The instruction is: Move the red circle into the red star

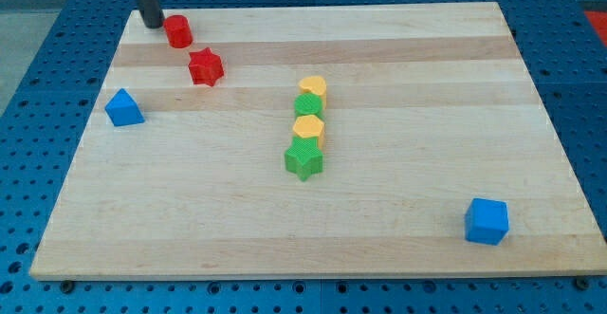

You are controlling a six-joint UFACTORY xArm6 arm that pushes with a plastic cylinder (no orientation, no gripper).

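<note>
Camera view, my tip (153, 24) just left of red circle (177, 31), contact unclear, no end effector to open, red star (205, 67) close below-right, apart.

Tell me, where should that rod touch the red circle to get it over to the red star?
There is nothing to grip with, so it is a push. My tip sits just to the upper left of the red circle, and the red star lies to the circle's lower right. So the circle's upper-left side is probably the best contact spot. Its round wall may slip sideways, so aim through its middle.
</note>
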